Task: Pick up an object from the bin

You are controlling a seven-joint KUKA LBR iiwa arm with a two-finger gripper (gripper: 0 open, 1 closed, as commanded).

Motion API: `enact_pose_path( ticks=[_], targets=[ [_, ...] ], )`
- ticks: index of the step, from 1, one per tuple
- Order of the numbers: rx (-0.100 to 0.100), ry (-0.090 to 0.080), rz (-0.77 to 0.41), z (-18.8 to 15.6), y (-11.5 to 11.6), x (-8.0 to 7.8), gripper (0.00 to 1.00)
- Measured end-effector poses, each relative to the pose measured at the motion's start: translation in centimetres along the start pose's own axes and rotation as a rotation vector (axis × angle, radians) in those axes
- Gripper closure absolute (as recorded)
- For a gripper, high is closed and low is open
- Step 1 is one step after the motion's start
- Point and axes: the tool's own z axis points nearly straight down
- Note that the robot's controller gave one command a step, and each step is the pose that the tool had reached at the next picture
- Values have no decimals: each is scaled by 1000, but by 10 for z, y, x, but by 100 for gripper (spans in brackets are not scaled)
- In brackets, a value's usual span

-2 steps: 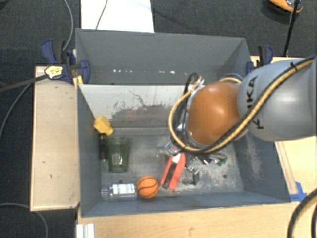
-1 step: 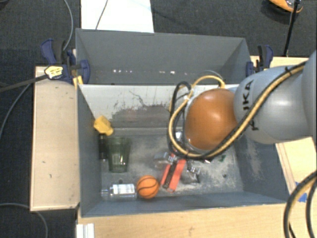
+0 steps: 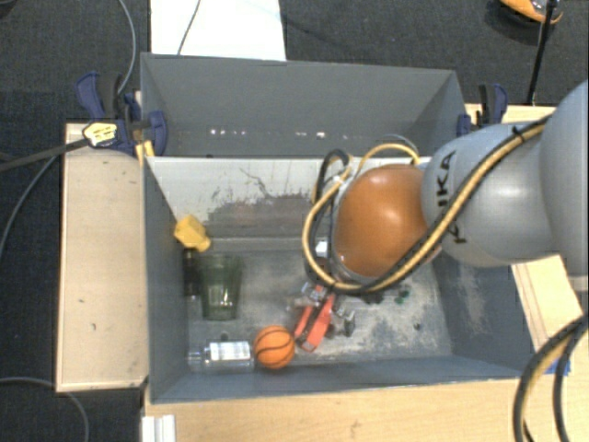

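My gripper (image 3: 324, 313) is down near the bin floor, right of centre, under the orange wrist cover. A red-orange tool with thin handles (image 3: 311, 328) lies right at its fingertips, and I cannot tell whether the fingers are around it. A small orange basketball (image 3: 273, 347) rests just left of the tool near the front wall.
A clear small bottle (image 3: 221, 354) lies at the front left corner. A dark green cup (image 3: 219, 286) stands on the left side, with a yellow piece (image 3: 192, 233) and a dark thin object (image 3: 189, 275) beside it. The arm covers the bin's right half.
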Motion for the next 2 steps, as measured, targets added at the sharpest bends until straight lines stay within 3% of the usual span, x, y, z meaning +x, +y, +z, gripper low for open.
enact_pose_path(
  ticks=[2],
  targets=[
    [-3,3,2,-4,1,1,100]
  ],
)
